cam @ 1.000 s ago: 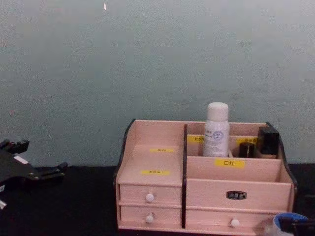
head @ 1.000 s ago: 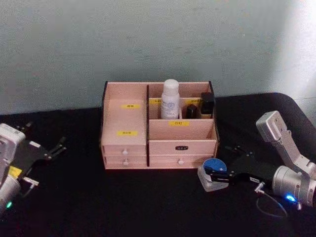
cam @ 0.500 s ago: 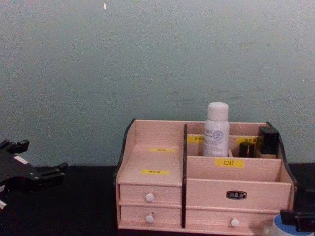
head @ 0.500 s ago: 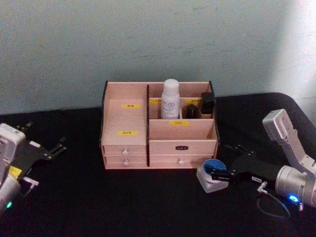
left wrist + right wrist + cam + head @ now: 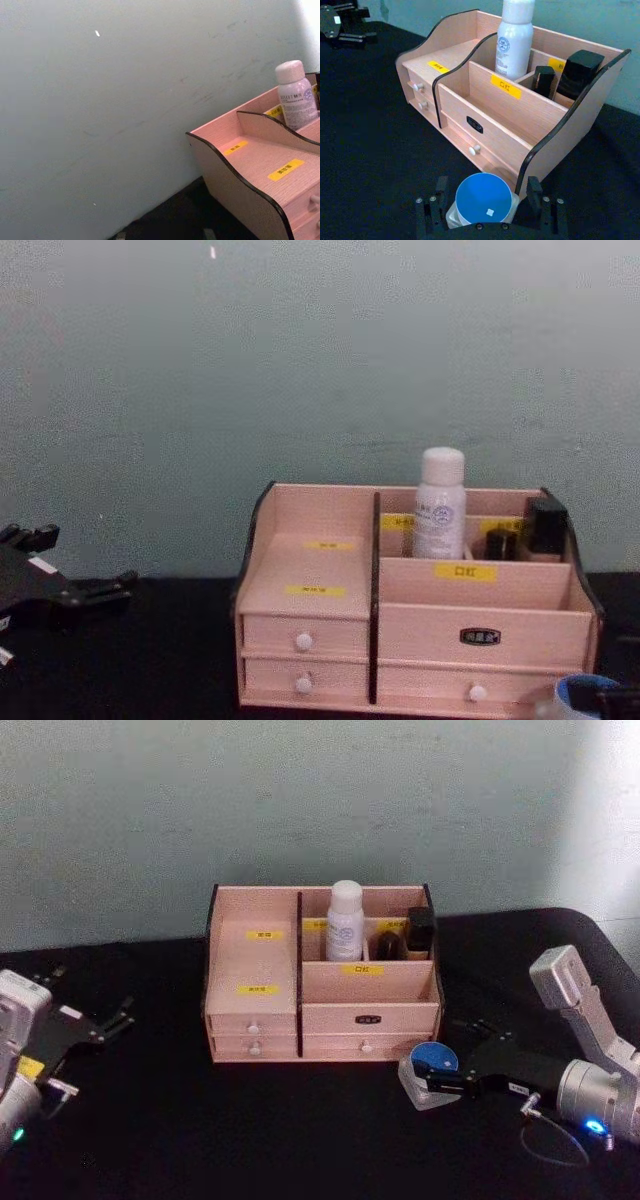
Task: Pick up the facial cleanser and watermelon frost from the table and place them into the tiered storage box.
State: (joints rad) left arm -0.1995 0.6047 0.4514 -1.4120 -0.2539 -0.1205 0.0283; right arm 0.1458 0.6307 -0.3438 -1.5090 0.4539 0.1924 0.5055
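Observation:
The tiered storage box [image 5: 255, 960] [image 5: 310, 565] [image 5: 470, 105] [image 5: 250, 165] stands at the back of the black table. A white bottle, the facial cleanser [image 5: 345, 925] [image 5: 440, 505] [image 5: 515, 42] [image 5: 295, 97], stands upright in its rear middle compartment. A small white jar with a blue lid, the watermelon frost [image 5: 425, 1072] [image 5: 484, 197] [image 5: 580, 695], sits on the table by the box's front right corner. My right gripper [image 5: 428, 1080] [image 5: 487, 182] straddles the jar, open, with a narrow gap on each side. Far to the left, my left gripper [image 5: 122, 1015] [image 5: 125, 585] rests open.
Two black items [image 5: 420, 930] [image 5: 580, 72] fill the box's rear right compartments. A cable loop [image 5: 550, 1140] hangs by my right wrist. A grey-green wall rises close behind the box. Bare black tabletop [image 5: 150, 1120] stretches in front of and left of the box.
My right arm has shifted slightly, the jar staying between its fingers at nearly the same spot. The left arm has not moved.

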